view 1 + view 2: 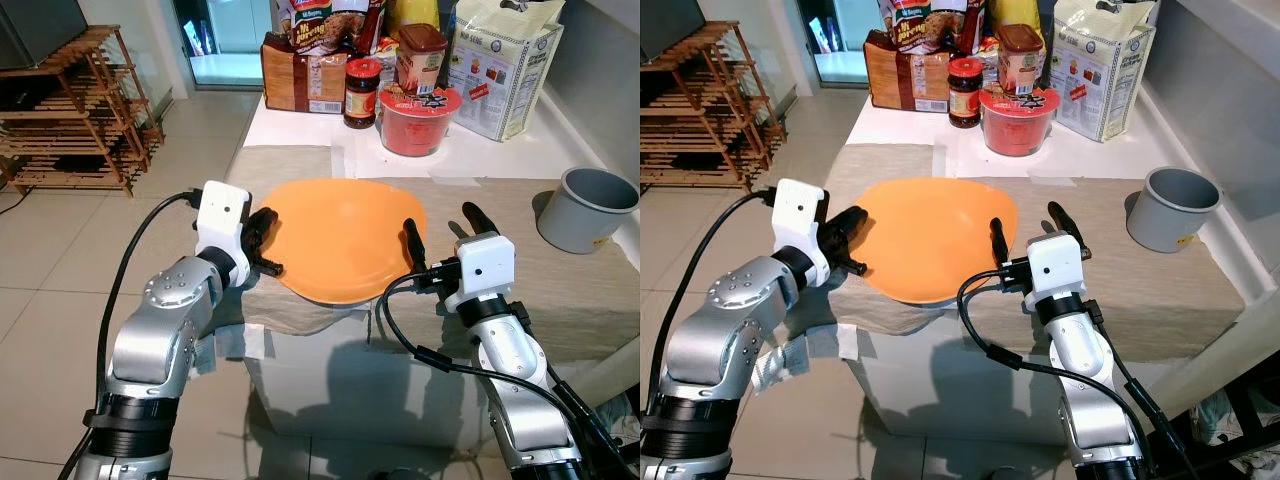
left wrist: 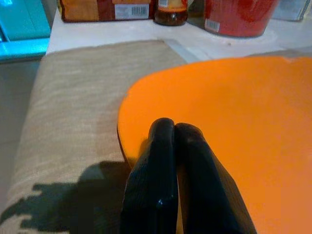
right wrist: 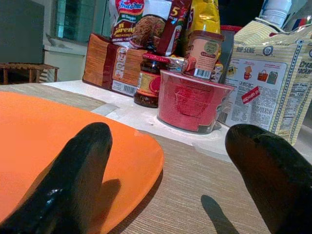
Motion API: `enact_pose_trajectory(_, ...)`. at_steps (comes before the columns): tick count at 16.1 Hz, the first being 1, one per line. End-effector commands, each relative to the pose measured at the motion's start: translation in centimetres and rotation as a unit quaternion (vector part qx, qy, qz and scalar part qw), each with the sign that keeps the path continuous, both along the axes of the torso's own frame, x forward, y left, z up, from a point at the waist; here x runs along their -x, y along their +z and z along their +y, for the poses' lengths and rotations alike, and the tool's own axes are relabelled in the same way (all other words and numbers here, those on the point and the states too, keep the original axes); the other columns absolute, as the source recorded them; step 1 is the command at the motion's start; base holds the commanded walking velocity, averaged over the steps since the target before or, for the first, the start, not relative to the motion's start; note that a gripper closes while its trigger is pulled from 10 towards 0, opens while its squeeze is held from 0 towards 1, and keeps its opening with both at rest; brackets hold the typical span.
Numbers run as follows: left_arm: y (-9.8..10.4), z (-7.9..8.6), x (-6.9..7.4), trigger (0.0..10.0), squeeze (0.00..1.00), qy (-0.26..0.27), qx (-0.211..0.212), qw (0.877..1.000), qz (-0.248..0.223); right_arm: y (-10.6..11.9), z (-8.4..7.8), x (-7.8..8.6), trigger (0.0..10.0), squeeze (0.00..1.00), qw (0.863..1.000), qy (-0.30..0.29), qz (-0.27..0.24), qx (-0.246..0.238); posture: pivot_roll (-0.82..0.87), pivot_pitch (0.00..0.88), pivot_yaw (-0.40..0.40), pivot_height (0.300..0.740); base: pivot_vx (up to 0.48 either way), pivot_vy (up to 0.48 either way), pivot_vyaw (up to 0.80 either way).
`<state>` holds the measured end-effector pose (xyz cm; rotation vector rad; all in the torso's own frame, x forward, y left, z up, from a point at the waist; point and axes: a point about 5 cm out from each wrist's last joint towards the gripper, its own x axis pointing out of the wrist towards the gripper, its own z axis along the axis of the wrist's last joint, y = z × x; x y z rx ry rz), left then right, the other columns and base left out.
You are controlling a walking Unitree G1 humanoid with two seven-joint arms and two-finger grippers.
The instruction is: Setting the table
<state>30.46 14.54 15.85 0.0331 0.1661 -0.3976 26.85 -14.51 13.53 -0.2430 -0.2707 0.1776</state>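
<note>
The orange plate [image 1: 345,238] lies on the beige table cloth [image 1: 560,290], its near edge sticking out past the table. The left gripper [image 1: 262,243] is shut over its left rim. The right gripper [image 1: 440,232] is spread wide, holding nothing, one finger by the right rim. A pull could tip the plate off.

Two silver arms raised, bent at the elbows, reaching forward from either side. Left gripper [image 1: 266,243] turned inward toward the right, its two black fingers [image 2: 163,165] pressed together, tips closed on nothing. Right gripper [image 1: 440,232] pointing forward and slightly up, fingers spread wide, the left finger [image 3: 73,180] low over a surface, the other held apart from it.
</note>
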Motion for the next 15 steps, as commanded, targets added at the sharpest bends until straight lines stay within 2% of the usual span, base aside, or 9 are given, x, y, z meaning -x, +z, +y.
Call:
enact_pose_trajectory(1,-0.3,0.2,-0.1,10.0,0.00,-0.001,-0.007,1.000,0.009,0.3,0.0,-0.1,10.0,0.00,1.000,0.004,-0.002,-0.006,-0.07,0.000,0.037,0.736,0.000,0.000,0.00)
enact_pose_trajectory(3,-0.2,0.0,-0.2,10.0,0.00,-0.007,-0.008,1.000,0.009,0.3,0.0,-0.2,10.0,0.00,1.000,0.006,0.006,-0.023,-0.07,0.000,0.037,0.736,0.000,0.000,0.00)
enact_pose_trajectory(4,-0.2,-0.1,-0.3,10.0,0.00,-0.015,-0.014,1.000,0.007,0.3,0.0,-0.5,10.0,0.00,0.998,0.006,0.022,-0.059,-0.07,0.000,0.037,0.736,0.000,0.000,0.00)
enact_pose_trajectory(7,-0.3,-0.4,-0.4,10.0,0.00,-0.036,-0.016,0.999,0.012,1.1,0.0,-1.1,10.0,0.00,0.994,0.017,0.035,-0.103,-0.07,0.000,0.037,0.736,0.000,0.000,0.00)
enact_pose_trajectory(10,-1.3,-0.7,-0.1,10.0,0.00,-0.058,-0.019,0.998,0.034,1.6,0.5,-1.5,10.0,0.00,0.988,0.044,0.054,-0.139,-0.07,0.000,0.034,0.736,0.000,0.000,0.00)
enact_pose_trajectory(14,-1.8,-0.8,-0.1,10.0,0.00,-0.071,-0.020,0.996,0.045,2.5,0.8,-1.9,10.0,0.00,0.973,0.074,0.081,-0.205,-0.07,0.000,0.034,0.736,0.000,0.000,0.00)
enact_pose_trajectory(15,-1.9,-0.8,0.0,10.0,0.00,-0.075,-0.020,0.996,0.045,2.8,0.8,-2.1,10.0,0.00,0.964,0.082,0.093,-0.235,-0.07,0.000,0.034,0.736,0.000,0.000,0.00)
